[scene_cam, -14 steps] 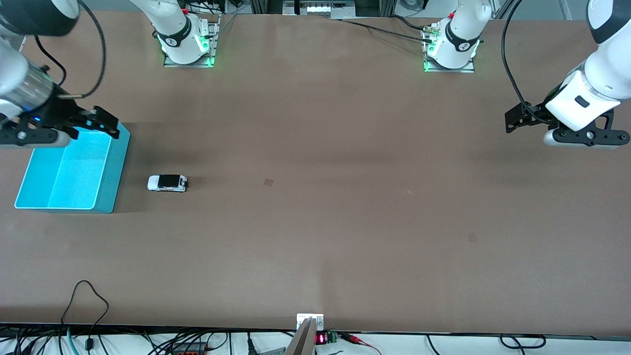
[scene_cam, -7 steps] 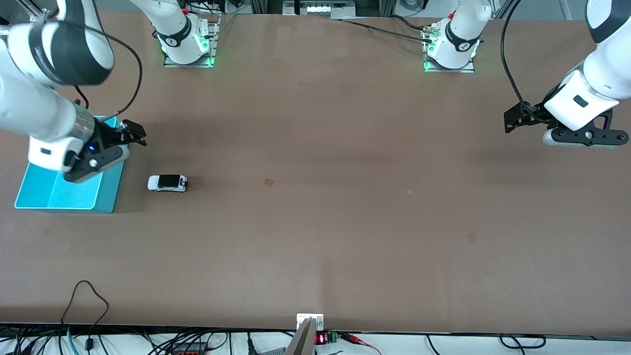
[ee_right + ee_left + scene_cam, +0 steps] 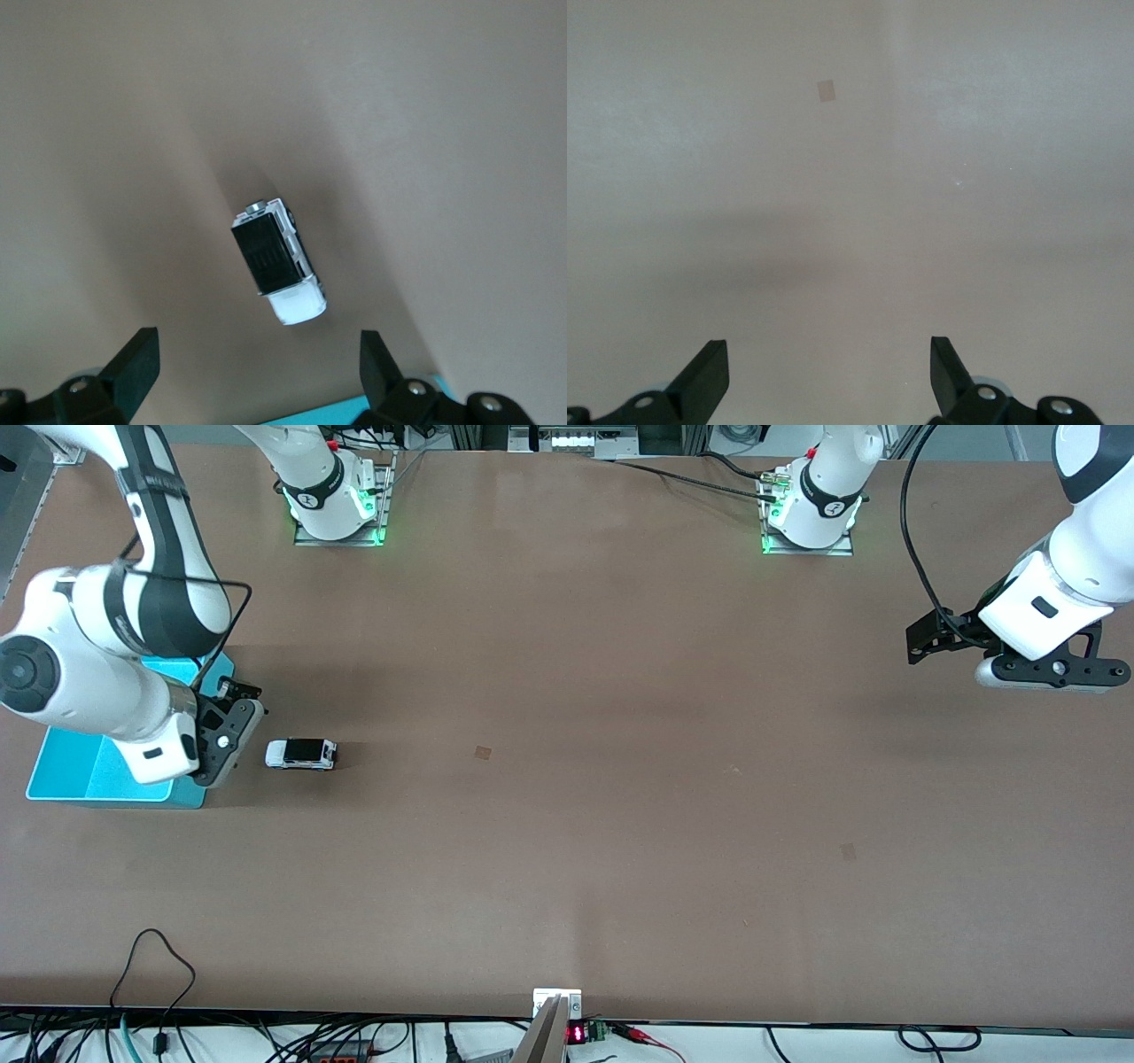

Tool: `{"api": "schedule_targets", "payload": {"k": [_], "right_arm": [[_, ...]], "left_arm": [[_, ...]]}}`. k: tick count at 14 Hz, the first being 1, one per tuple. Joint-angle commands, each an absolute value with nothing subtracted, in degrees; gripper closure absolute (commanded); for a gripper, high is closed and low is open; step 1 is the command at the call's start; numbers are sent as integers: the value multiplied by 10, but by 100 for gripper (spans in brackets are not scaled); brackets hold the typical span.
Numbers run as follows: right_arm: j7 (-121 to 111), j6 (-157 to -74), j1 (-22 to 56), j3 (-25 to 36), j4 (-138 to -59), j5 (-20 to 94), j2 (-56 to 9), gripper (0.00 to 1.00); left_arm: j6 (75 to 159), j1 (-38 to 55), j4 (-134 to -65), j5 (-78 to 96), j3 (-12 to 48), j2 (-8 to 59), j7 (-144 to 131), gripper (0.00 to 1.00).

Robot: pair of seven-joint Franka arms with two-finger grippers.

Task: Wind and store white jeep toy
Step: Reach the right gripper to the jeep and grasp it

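While both grippers gape empty, the right gripper (image 3: 241,707) hangs beside the white jeep toy (image 3: 301,754).

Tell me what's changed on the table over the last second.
The right gripper has swung from over the cyan bin toward the white jeep toy, and now hangs over the bin's edge beside the toy, fingers open, holding nothing. The toy, the bin and the waiting left gripper have stayed put.

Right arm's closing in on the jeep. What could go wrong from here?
1. The white jeep toy is tiny and on wheels; the open right gripper may nudge it away.
2. The cyan bin sits beside it, so the right arm could clip its wall.
The left gripper waits open, uninvolved.
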State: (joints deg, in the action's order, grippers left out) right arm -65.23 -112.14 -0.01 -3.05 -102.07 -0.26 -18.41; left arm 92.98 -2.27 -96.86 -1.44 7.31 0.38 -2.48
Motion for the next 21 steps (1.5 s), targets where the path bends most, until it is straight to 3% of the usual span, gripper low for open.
{"api": "schedule_targets", "payload": {"k": [1,8,19,20,21], "right_arm": [[-728,-1184,-13,-36,-1076,3,-182,0],[-786,-1438,-11,-38,-1244,2,-188,0],[-789,-1534,-11,-38,-1265,0,-235,1],[-794,-1534,-11,-39,-1264,0,-234,21],[-801,-1534,-11,-39,-1264,0,-234,54]], "left_arm": [[917,-24,-950,-10,73,11,-13,0],[914,-22,-950,-10,75,11,-19,0],[912,-21,-950,-10,76,10,-20,0],[911,-21,-950,-9,76,10,-20,0],[911,-21,-951,-9,76,10,-19,0]]}}
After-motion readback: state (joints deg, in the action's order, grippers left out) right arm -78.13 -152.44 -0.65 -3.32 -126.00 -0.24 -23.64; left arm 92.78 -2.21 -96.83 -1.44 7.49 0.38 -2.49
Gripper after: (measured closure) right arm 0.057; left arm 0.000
